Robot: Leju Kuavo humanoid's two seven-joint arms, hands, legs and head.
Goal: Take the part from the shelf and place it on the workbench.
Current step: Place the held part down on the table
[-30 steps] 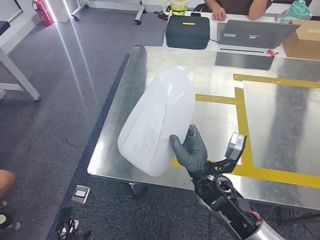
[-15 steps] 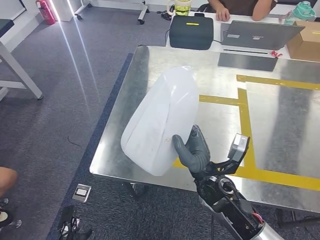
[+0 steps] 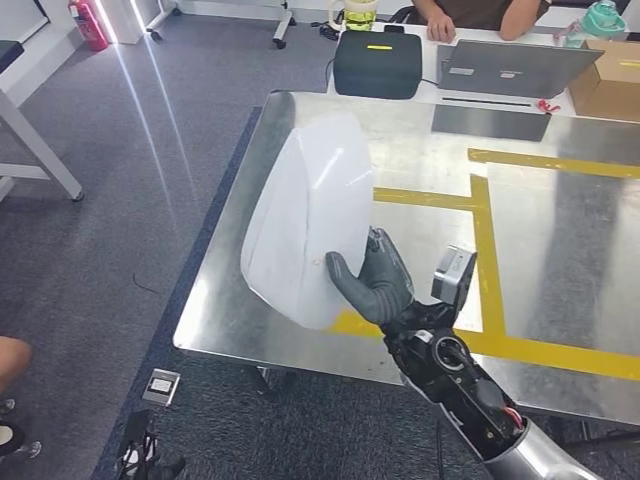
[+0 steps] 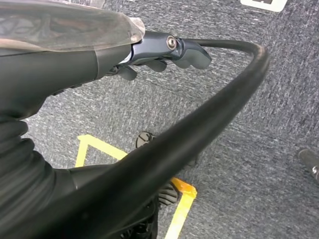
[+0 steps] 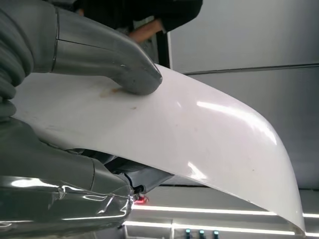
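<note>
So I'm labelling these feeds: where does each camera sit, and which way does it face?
Head view: high on the body, looking down at the metal workbench; right robot hand grips the white part.
Left wrist view: behind the left robot hand, facing grey carpet.
Right wrist view: behind the right robot hand, along the part.
Shared: head and right wrist views show that grasp.

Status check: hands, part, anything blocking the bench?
Right hand grips white part above workbench. Left hand hangs, holding nothing. Bench below bare.
</note>
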